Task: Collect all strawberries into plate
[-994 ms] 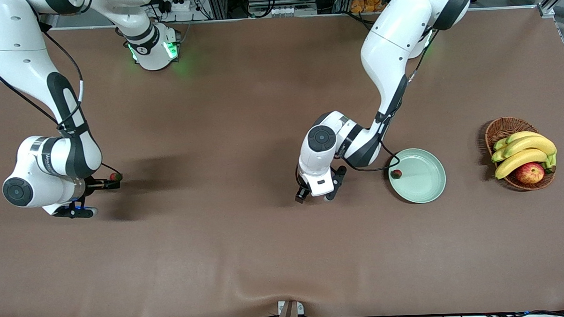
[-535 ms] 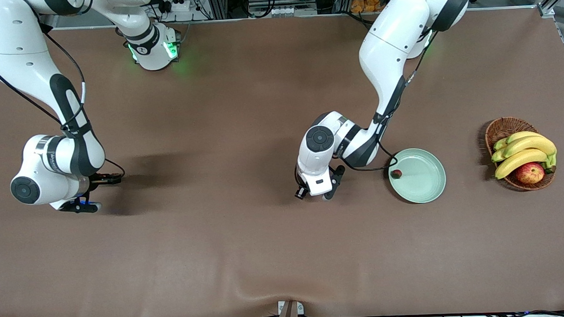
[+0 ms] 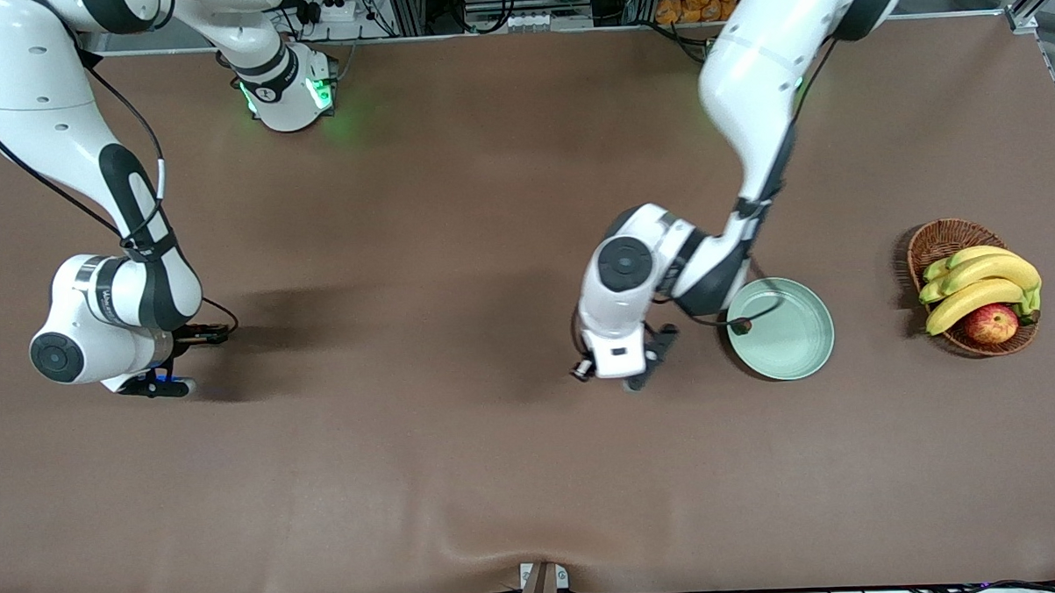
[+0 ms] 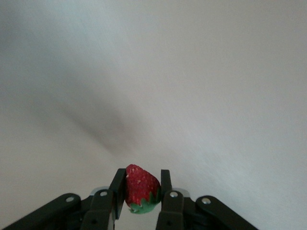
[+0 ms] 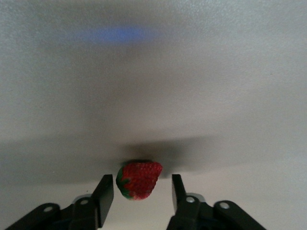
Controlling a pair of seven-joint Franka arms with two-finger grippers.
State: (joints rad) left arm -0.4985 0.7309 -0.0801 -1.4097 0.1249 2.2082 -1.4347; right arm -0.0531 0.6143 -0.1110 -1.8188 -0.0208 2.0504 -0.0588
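My left gripper is shut on a red strawberry with a green top. In the front view it hangs over the brown table, beside the pale green plate on the side toward the right arm's end. A second strawberry lies in the plate by its rim. My right gripper is low at the right arm's end of the table. It is open, and a third strawberry lies on the cloth between its fingers, with a gap on each side.
A brown wicker basket with bananas and a red-yellow apple stands at the left arm's end, past the plate. The brown cloth has a ridge at the front edge near a bracket.
My left gripper has closed on its strawberry and moved with it toward the plate. The right gripper's fingers have narrowed around the other strawberry, and that arm shifted slightly.
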